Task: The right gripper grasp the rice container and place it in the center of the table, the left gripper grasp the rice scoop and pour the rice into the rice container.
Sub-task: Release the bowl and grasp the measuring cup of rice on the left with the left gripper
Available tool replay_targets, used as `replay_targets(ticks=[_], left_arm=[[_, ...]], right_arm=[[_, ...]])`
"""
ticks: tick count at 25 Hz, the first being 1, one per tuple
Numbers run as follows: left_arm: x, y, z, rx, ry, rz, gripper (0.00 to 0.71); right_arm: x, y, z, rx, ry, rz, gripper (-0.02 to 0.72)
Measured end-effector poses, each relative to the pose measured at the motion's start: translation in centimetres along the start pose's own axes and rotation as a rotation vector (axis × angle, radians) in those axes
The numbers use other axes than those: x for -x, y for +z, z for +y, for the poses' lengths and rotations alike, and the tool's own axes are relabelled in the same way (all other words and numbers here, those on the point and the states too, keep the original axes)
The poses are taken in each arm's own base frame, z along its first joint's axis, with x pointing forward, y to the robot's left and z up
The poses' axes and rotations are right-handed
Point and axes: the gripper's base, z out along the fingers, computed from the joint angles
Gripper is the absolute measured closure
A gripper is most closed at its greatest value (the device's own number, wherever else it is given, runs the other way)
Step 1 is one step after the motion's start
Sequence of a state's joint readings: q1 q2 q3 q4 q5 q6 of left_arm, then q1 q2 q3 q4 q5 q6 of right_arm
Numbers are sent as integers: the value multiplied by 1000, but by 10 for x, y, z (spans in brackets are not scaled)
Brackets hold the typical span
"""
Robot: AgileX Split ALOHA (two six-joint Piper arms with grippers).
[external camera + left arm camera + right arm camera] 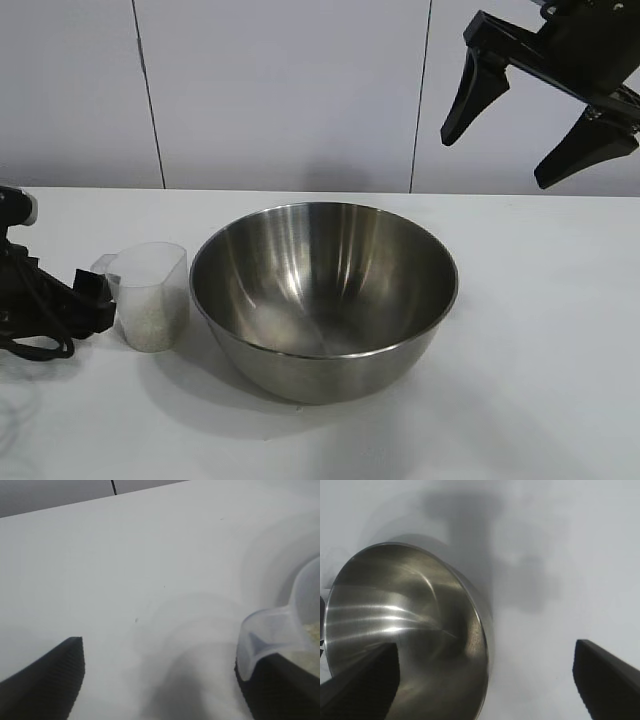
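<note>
Sitting mid-table (560, 380): rice container (325, 300), big shiny steel bowl, thin rim, brushed inside, no grains visible in it. Just beside it on the left arm's side, rice scoop (150, 295), small clear plastic cup, upright, rice (152, 322) filling the lower part. Narrow gap or touching bowl wall, can't tell. Left pincer (95, 298) low at the table's left edge, spread wide around the scoop's handle tab; wrist view shows one finger (280, 690) right under the tab, other finger (50, 680) well apart, no grip. Right pincer (540, 125) high above the bowl's right side, wide open, empty. Open white table right of and in front of bowl.
</note>
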State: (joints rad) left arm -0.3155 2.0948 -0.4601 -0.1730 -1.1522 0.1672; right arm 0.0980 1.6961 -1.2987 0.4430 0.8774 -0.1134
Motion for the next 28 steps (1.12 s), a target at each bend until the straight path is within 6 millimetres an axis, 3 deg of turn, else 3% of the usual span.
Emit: replay_targets(ticks=[9,15,19,28], left_arm=[[1,2,2,22,-53,-4,285],[2,2,1,11,-49,-6,549],[2,2,-1,-9,-42,-9,669],[8,0,-1,-21,-40,-30,702]], right_arm=[[0,0,0,0,0,0,52],[0,0,0,1,1,-1,52],[0,0,0,1,1,-1,52],[0,0,0,1,1,-1,52]])
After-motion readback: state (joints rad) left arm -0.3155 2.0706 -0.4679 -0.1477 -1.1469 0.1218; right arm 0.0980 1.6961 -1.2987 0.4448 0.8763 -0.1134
